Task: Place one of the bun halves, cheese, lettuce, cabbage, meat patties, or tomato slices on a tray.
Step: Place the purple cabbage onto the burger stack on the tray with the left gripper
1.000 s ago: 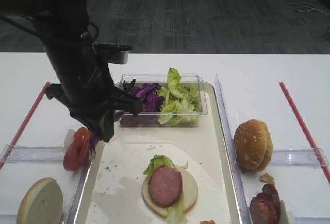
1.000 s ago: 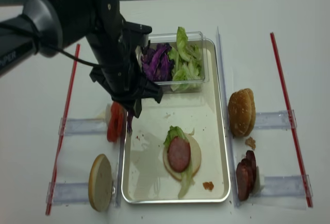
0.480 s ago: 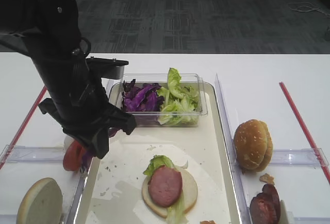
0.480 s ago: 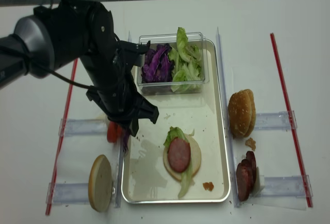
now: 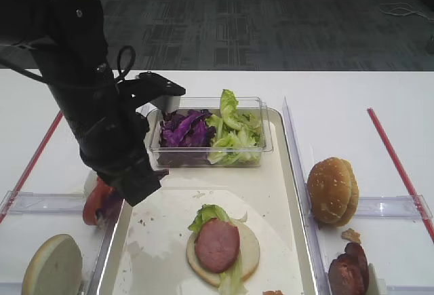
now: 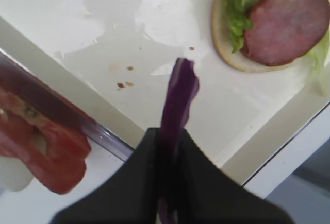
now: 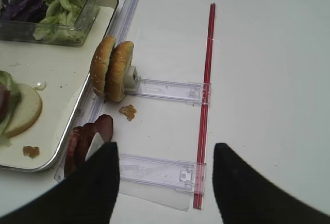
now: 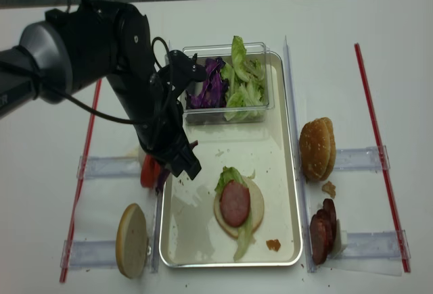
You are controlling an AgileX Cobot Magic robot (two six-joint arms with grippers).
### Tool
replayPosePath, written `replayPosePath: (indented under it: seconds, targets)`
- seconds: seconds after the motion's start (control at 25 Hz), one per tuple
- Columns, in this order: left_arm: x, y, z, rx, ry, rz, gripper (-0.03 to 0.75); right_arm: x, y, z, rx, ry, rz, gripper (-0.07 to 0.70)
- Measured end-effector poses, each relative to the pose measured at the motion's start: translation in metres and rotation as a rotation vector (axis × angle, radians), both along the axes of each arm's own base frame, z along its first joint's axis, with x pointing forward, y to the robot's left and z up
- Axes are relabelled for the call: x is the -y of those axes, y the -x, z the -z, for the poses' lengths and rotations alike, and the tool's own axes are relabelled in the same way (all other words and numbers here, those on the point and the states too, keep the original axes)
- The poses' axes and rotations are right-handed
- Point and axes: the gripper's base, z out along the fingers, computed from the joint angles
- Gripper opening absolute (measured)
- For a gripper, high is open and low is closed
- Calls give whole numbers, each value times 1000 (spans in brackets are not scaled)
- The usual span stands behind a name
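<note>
Far left on the white worktop (image 5: 203,81): pale cream-faced bun half (image 5: 52,266) propped on edge in a clear plastic holder, probably to keep it easy to pinch. Just right of it, bright red tomato slices (image 6: 44,154) stacked upright at the tray's left edge, outside the rim.

Above that edge, left claw (image 6: 164,149) pinched tight on a long deep-purple cabbage strip (image 6: 179,98), the strip sticking out past the fingertips and hanging over bare surface of the large cream-white metal-rimmed tray (image 6: 149,54), left of the sandwich base. Judged as carried toward the open bun, not yet released. Strip glossy, narrow, slightly curled at its free end; limp-looking, likely to cling to the pads on release.

Centre of the tray: pale round bun base (image 5: 247,251) with ruffled light green lettuce (image 5: 207,215) and one pinkish-brown round meat patty (image 5: 217,244) on top. Behind it, small clear plastic box (image 5: 258,147) with more purple shreds on the left and green leaves on the right, resting on the tray's far end.

Right of the tray: two golden sesame-domed bun halves (image 7: 112,69) on edge in a holder, dark reddish-brown patties (image 7: 90,137) upright near them. Right claw (image 7: 162,183) spread wide, empty, parked above the worktop.
</note>
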Motion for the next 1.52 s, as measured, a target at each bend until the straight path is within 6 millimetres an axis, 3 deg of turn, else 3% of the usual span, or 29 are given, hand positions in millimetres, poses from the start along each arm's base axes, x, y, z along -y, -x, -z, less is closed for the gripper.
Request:
replayPosePath:
  seconds: [0.2, 0.32, 0.48, 0.8, 1.12, 1.52]
  targets:
    - [0, 0, 0, 52, 8, 270, 34, 0, 0, 0, 0, 0, 0, 427]
    - [1, 0, 0, 66, 10, 346, 34, 0, 0, 0, 0, 0, 0, 427]
    - [3, 2, 0, 69, 11, 365, 34, 0, 0, 0, 0, 0, 0, 427]
    - [44, 20, -1, 152, 37, 402, 34, 0, 0, 0, 0, 0, 0, 427]
    - [63, 32, -3, 166, 52, 383, 34, 0, 0, 0, 0, 0, 0, 427]
    - [98, 25, 3, 166, 59, 416, 34, 0, 0, 0, 0, 0, 0, 427]
